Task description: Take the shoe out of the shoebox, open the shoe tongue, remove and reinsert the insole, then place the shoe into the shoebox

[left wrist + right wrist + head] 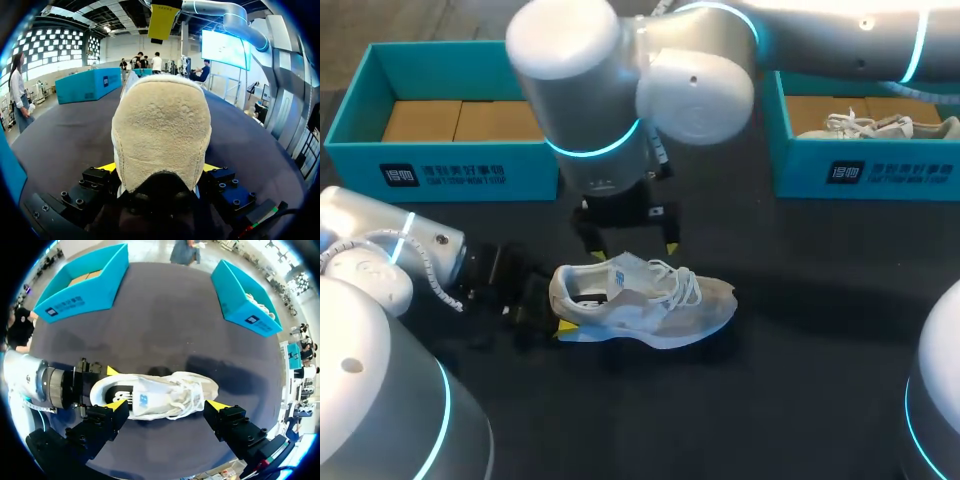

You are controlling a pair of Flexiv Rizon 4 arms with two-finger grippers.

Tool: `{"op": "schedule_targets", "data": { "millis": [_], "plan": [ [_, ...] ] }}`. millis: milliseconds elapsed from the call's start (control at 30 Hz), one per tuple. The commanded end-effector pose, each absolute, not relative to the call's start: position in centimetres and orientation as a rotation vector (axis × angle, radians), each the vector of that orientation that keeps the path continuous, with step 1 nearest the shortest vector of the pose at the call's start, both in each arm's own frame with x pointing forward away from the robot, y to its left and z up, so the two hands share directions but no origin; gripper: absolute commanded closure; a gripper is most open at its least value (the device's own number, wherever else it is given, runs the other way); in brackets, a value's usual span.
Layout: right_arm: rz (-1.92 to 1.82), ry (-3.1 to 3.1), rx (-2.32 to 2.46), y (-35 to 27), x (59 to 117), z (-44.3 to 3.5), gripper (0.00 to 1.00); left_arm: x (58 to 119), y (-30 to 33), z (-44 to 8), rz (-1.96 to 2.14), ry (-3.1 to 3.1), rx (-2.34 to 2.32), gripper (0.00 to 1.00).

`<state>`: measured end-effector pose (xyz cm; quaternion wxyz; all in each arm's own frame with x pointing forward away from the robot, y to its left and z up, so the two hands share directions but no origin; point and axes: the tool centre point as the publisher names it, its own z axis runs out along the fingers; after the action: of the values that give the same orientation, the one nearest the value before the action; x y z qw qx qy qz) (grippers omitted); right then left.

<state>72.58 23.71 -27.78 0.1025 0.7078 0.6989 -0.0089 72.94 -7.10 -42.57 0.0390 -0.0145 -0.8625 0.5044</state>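
A white and grey sneaker (650,305) lies on its sole in the middle of the black table, toe to the right. My left gripper (558,312) is at its heel, low over the table. In the left wrist view the fuzzy heel (160,130) fills the gap and both yellow tips press its sides, so the gripper (159,167) is shut on it. My right arm reaches in from the upper right; its gripper (625,245) hangs open above the sneaker. In the right wrist view the sneaker (160,395) lies below the spread fingers (167,405), untouched, laces and tongue facing up.
A teal shoebox (450,175) with a cardboard floor stands at the back left. A second teal shoebox (860,170) at the back right holds another white shoe (875,125). Bare black table lies around the sneaker.
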Motion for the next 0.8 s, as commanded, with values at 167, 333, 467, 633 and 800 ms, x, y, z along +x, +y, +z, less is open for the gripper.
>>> {"op": "schedule_targets", "data": {
  "millis": [167,333,467,633,800],
  "plan": [
    [-0.091,1.987,2.091,26.9,71.5,-29.7,0.0,73.1,-7.3,-42.9,1.542,-2.646,-0.044,1.0],
    [-0.133,1.973,2.071,27.4,71.1,-30.6,0.0,73.1,-7.3,-42.9,1.542,-2.646,-0.044,1.0],
    [-0.152,1.966,2.064,27.5,71.0,-31.3,0.0,73.1,-7.3,-42.9,1.542,-2.646,-0.044,1.0],
    [-0.195,1.95,2.057,27.6,70.9,-32.1,0.0,73.1,-7.3,-42.9,1.542,-2.646,-0.044,1.0],
    [-0.22,1.928,2.073,27.1,71.1,-32.9,0.0,73.1,-7.3,-42.9,1.542,-2.646,-0.044,1.0]
  ]
}}
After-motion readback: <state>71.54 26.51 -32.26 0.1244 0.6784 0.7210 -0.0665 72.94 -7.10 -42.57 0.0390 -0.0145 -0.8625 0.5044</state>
